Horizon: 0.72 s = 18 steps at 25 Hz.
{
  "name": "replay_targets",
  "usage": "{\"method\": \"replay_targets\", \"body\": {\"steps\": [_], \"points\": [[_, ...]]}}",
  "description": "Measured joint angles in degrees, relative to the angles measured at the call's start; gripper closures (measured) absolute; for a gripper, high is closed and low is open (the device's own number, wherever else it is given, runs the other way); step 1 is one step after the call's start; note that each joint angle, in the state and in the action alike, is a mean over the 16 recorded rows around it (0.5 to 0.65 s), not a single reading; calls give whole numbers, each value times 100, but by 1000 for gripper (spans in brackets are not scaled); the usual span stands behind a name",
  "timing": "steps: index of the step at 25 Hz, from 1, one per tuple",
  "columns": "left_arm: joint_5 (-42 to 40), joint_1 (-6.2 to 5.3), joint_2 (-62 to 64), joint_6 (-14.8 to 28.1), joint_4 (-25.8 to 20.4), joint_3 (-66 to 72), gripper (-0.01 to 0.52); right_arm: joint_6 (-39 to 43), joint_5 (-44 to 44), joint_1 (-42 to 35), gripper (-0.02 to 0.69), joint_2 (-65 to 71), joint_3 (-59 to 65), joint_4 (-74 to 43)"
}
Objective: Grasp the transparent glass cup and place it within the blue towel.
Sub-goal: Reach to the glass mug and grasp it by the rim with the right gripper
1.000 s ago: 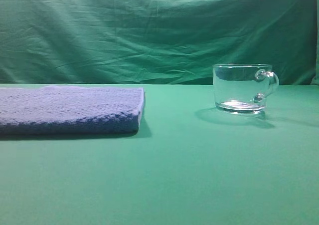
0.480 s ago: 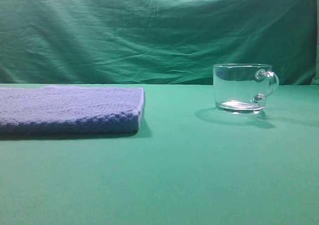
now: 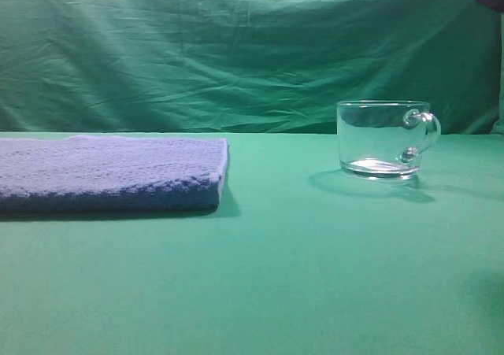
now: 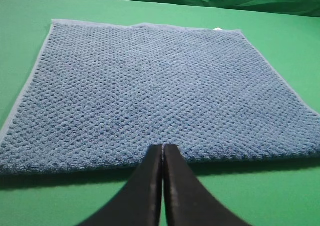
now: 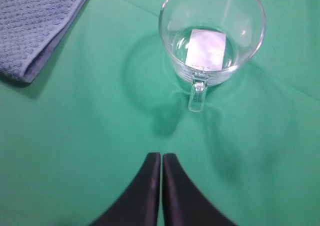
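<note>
one wrist view only: white patch (image 5: pixel 205 49) inside transparent glass cup (image 5: pixel 212 31).

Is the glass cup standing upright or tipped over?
Upright. The transparent glass cup sits on its thick base, rim level and mouth up, on the green cloth.

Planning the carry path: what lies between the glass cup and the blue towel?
Only bare green cloth separates the transparent glass cup from the blue towel, as the exterior high view shows.
</note>
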Motion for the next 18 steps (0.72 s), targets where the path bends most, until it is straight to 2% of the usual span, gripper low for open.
{"method": "replay_targets", "body": {"steps": [6, 10, 13, 18], "points": [[0, 0, 0, 0, 0, 0, 514, -113, -278, 6, 170, 638, -127, -7], [0, 0, 0, 0, 0, 0, 514, -152, -583, 6, 107, 989, -147, -8], [0, 0, 0, 0, 0, 0, 514, -158, -857, 6, 139, 1210, -150, -8], [0, 0, 0, 0, 0, 0, 514, -192, -1296, 6, 299, 1484, -150, -8]]}}
